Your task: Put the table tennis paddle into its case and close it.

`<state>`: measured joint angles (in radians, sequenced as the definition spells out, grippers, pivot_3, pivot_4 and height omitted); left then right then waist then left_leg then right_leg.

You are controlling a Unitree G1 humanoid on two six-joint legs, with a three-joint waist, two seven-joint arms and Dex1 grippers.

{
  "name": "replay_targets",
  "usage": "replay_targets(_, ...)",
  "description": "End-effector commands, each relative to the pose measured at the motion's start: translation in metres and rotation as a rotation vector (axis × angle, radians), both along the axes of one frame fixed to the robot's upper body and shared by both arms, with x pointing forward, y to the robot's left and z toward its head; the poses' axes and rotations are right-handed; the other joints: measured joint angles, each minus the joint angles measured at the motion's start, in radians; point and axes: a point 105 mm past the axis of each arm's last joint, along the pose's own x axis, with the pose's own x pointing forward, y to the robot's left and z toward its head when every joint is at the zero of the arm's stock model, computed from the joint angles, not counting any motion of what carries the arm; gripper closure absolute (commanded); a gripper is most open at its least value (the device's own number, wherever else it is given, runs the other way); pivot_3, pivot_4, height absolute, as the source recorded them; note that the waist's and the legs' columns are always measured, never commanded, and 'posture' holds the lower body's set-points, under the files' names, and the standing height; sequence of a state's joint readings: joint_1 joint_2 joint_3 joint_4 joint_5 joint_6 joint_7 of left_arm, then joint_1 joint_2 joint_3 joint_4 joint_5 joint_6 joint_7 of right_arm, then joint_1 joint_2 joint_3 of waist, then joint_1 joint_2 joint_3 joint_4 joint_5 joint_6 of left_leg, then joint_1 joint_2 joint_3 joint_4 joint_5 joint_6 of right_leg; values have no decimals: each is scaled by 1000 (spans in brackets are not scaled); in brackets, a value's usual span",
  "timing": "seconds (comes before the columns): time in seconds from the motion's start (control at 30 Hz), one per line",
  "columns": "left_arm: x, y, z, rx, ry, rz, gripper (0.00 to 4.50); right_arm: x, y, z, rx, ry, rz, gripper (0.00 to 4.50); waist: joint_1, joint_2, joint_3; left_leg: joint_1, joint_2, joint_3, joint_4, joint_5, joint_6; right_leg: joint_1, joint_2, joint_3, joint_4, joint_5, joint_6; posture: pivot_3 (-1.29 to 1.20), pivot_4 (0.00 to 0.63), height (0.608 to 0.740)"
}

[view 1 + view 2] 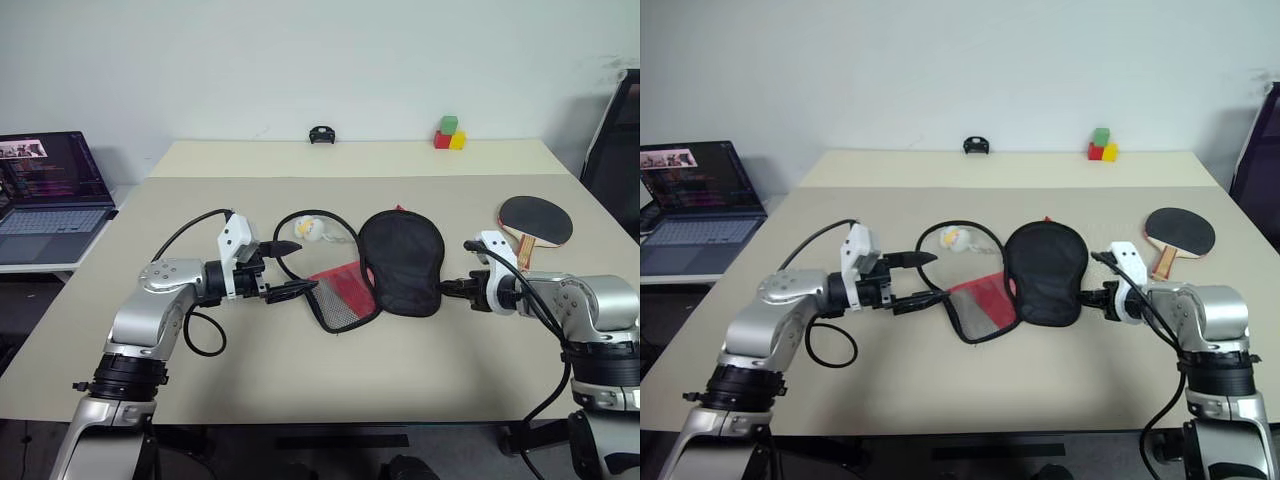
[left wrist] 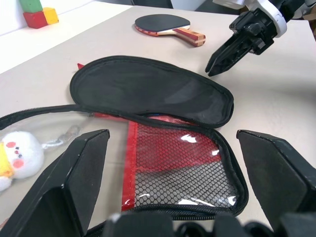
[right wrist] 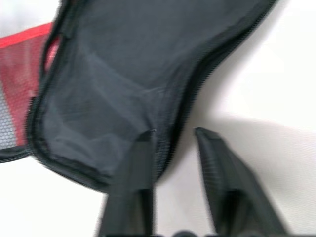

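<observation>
Beige counter point(image 1: 300, 380) under a pale wall point(image 1: 300, 60); laptop point(image 1: 50, 195) far left; case point(image 1: 385, 270) lies unzipped mid-counter; paddle point(image 1: 535, 220) beyond my right hand point(image 1: 447, 288), fingers slightly apart at the flap; left hand point(image 1: 290, 268) gapes wide.
</observation>
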<state>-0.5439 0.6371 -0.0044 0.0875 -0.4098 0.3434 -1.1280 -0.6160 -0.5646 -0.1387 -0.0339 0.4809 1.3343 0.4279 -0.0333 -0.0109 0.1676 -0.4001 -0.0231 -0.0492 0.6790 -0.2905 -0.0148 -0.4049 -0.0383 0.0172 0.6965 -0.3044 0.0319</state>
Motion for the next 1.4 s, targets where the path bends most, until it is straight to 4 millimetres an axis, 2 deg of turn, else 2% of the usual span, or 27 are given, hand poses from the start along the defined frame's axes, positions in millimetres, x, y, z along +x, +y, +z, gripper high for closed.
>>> replay_targets(0.03, -1, -4, 14, -12, -54, -23, 0, 4, -11, 23, -20, -102, -20, 1542, 0, 0, 0, 0, 0, 0, 0, 0, 0, 0, 0, 0, 0, 0, 0, 0, 150, 740)
replay_targets(0.07, -2, -4, 14, -12, -54, -24, 0, 4, -11, 28, -17, -120, -12, 1228, 0, 0, 0, 0, 0, 0, 0, 0, 0, 0, 0, 0, 0, 0, 0, 0, 150, 740)
replay_targets(0.17, -2, -5, 14, -15, -55, -25, 0, 7, -16, 49, -5, -192, -25, 1228, 0, 0, 0, 0, 0, 0, 0, 0, 0, 0, 0, 0, 0, 0, 0, 0, 150, 740)
replay_targets(0.23, -2, -5, 14, -17, -56, -25, 0, 13, -28, 62, -21, -259, -70, 1228, 0, 0, 0, 0, 0, 0, 0, 0, 0, 0, 0, 0, 0, 0, 0, 0, 150, 740)
replay_targets(0.3, -2, -6, 14, -18, -58, -26, 0, 18, -41, 69, -56, -316, -124, 874, 1, 0, 0, 0, 0, 0, 0, 0, 0, 0, 0, 0, 0, 0, 0, 0, 150, 740)
replay_targets(0.4, -2, -8, 15, -19, -62, -29, 0, 26, -59, 73, -113, -362, -208, 26, 1, 0, 0, 0, 0, 0, 0, 0, 0, 0, 0, 0, 0, 0, 0, 0, 150, 740)
replay_targets(0.53, -1, -10, 18, -22, -70, -31, 0, 43, -90, 74, -191, -407, -371, 26, 1, 0, 0, 0, 0, 1, 0, 0, 0, 0, 0, 0, 0, 0, 0, 0, 150, 740)
replay_targets(0.6, 1, -11, 19, -22, -72, -32, 0, 54, -109, 69, -243, -414, -481, 26, 0, 0, 0, 0, 0, 1, 0, 0, 0, 0, 0, 1, 0, 0, 0, 0, 150, 740)
replay_targets(0.7, 3, -13, 20, -22, -75, -34, 0, 66, -126, 60, -262, -414, -602, 26, -2, 0, 0, 0, 0, 2, 0, 1, 0, 0, 0, 1, 0, 0, 0, 0, 150, 740)
replay_targets(0.93, 4, -14, 22, -21, -82, -34, 0, 88, -127, 27, -239, -358, -697, 26, -11, 0, 0, 0, 0, 4, 0, 2, -1, 0, 0, 2, 0, 0, 0, 0, 150, 740)
replay_targets(1.17, 3, -11, 22, -19, -83, -24, 0, 92, -119, 5, -309, -331, -686, 26, -19, 0, 0, 0, 0, 5, 0, 3, -3, 0, 0, 3, 0, 0, 0, 0, 150, 740)
replay_targets(1.37, 3, -10, 21, -17, -83, -18, 0, 92, -117, -2, -349, -316, -668, 26, -23, 0, 0, 1, 0, 5, 0, 3, -3, 0, 0, 3, 0, 0, 0, 0, 150, 740)
replay_targets(1.4, 3, -10, 21, -17, -83, -17, 0, 91, -117, -3, -358, -314, -662, 395, -23, 0, 0, 1, 0, 5, 0, 3, -3, 0, 0, 3, 0, 0, 0, 0, 150, 740)
